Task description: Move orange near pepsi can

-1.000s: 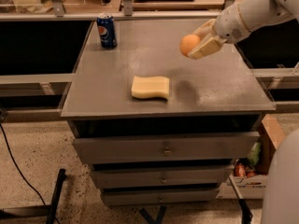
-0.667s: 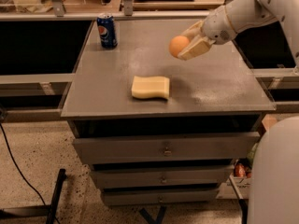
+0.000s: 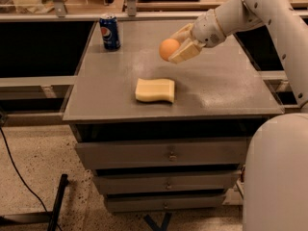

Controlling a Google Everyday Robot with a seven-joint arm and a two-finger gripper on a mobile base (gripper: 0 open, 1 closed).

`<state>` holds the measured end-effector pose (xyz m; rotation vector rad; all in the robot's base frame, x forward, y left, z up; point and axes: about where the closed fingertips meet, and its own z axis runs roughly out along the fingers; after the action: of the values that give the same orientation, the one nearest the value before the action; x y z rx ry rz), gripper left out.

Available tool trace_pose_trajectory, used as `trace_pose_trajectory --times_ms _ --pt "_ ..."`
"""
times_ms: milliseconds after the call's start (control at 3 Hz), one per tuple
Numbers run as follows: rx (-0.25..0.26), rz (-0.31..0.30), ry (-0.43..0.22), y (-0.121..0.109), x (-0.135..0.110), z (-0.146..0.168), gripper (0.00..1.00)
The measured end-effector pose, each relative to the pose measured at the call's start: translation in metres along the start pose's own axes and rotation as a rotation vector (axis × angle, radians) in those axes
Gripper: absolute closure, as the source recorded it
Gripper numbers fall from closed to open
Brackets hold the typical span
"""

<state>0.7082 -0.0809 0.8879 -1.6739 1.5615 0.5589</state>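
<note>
The orange [image 3: 169, 48] is a small round fruit held in my gripper [image 3: 176, 46], lifted above the middle of the grey cabinet top [image 3: 216, 90]. The gripper's pale fingers [image 3: 186, 52] close around the orange from the right. The pepsi can [image 3: 109, 32] stands upright at the back left corner of the top, blue with a round logo and silver top. The orange is well to the right of the can, with a wide gap between them.
A pale yellow sponge [image 3: 155, 90] lies near the front middle of the top, below the held orange. The cabinet has drawers [image 3: 168, 154] below. My white arm [image 3: 269, 13] reaches in from the right. Shelving stands behind.
My gripper has carried the orange leftward across the top, toward the can's side. The can and sponge have not moved.
</note>
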Motion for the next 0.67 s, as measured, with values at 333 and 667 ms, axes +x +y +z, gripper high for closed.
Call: trace_pose_trajectory --times_ms 333,667 --pt "0.009 -0.029 -0.013 -0.003 -0.016 0.007 1.00" --pt "0.017 -0.053 -0.017 -0.006 -0.028 0.018 1.00"
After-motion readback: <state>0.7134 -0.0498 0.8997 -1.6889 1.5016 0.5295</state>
